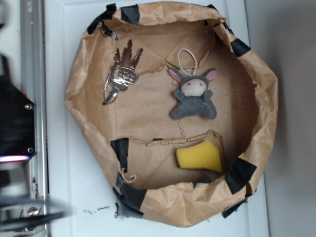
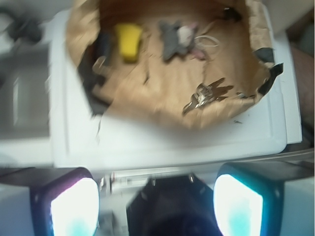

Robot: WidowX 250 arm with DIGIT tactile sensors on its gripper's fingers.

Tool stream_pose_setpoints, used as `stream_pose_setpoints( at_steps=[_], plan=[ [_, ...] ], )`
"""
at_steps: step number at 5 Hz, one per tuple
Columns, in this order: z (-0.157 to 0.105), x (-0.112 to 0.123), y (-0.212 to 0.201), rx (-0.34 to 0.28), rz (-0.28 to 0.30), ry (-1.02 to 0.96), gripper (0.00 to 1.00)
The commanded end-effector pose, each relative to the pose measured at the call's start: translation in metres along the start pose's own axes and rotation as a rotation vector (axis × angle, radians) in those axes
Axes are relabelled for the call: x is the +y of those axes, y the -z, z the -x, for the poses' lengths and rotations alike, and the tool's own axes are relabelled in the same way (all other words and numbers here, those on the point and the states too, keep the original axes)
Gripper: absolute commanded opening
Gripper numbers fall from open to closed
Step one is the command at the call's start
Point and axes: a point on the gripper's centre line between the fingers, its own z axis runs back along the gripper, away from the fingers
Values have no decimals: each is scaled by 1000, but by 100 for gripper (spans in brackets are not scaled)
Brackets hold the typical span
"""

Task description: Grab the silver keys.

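Note:
The silver keys (image 1: pixel 121 74) lie fanned out on the floor of a brown paper-lined basin (image 1: pixel 74 89), at its upper left in the exterior view. In the wrist view the keys (image 2: pixel 204 94) lie at the basin's near right, far ahead of my gripper (image 2: pixel 156 204). The gripper's two glowing pads (image 2: pixel 74 209) stand wide apart at the bottom of the wrist view, with nothing between them. The gripper is outside the basin, over the robot's base. In the exterior view only a blurred dark part of the arm shows at the lower left; the gripper itself does not.
A grey plush bunny (image 1: pixel 193 96) with pink ears lies right of the keys. A yellow sponge (image 1: pixel 198 156) lies at the basin's lower right. The basin's crumpled paper wall (image 1: pixel 256 74), patched with black tape, stands up all around. A metal rail (image 1: pixel 34 59) runs along the left.

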Motion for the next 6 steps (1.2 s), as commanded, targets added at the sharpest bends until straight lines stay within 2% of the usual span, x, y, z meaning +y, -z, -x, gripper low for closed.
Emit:
stream_pose_setpoints(
  at_steps=[1, 2, 3, 4, 5, 6],
  plan=[
    [-51, 2, 16, -80, -34, -166, 100],
    [-47, 11, 34, -95, -96, -411, 100],
    [-40, 16, 49, -83, -145, -596, 100],
    [-44, 21, 70, -36, -211, -753, 100],
    [-56, 23, 82, -8, -223, -828, 100],
    [-56, 23, 82, -8, -223, -828, 100]
  ],
)
